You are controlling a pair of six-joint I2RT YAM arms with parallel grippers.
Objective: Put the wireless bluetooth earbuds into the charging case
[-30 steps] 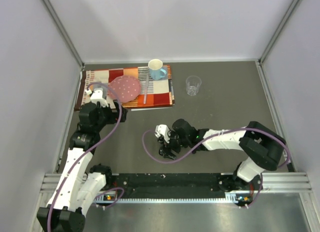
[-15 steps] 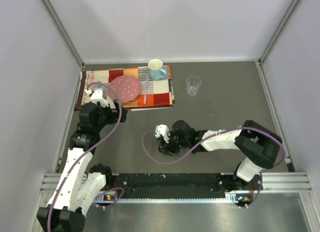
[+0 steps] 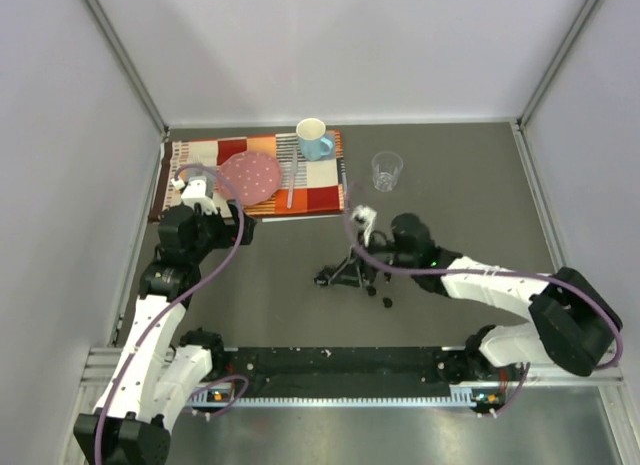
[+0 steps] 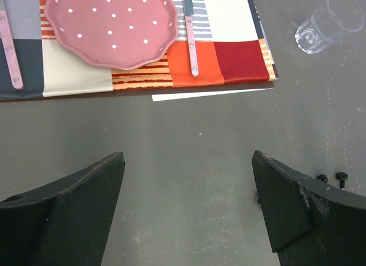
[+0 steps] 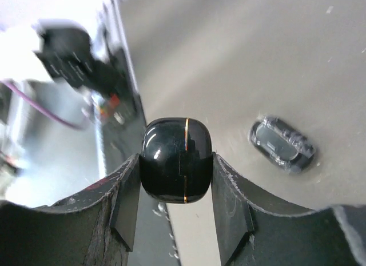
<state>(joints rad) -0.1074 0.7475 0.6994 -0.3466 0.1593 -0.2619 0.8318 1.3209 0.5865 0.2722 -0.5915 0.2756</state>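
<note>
Right pincer [image 5: 176,163] partly closed, its two fingers [image 5: 128,191] pressed against opposite sides of the charging case [image 5: 174,146]. The case is a glossy black rounded shell with a thin gold seam line running down its face, and it is held clear of the tabletop [image 3: 450,205]. A dark oval object with a translucent rim [image 5: 281,145] lies flat on the tabletop beyond the held case; what it is cannot be told. Left pincer [image 4: 189,209] spread as wide as it goes, empty, hovering over bare tabletop near the front edge of the checked placemat [image 4: 229,54]. Two of the wireless bluetooth earbuds [image 4: 332,177], tiny black buds, lie side by side on the tabletop at the lower right of the left wrist view, outside the case and well apart from the placemat. On the placemat rest a pink dotted plate [image 3: 250,177] and a blue mug [image 3: 315,140]. A clear glass [image 3: 387,170] stands on the tabletop just beside the placemat's right edge. The right arm [image 3: 480,283] reaches in over the middle of the tabletop.
</note>
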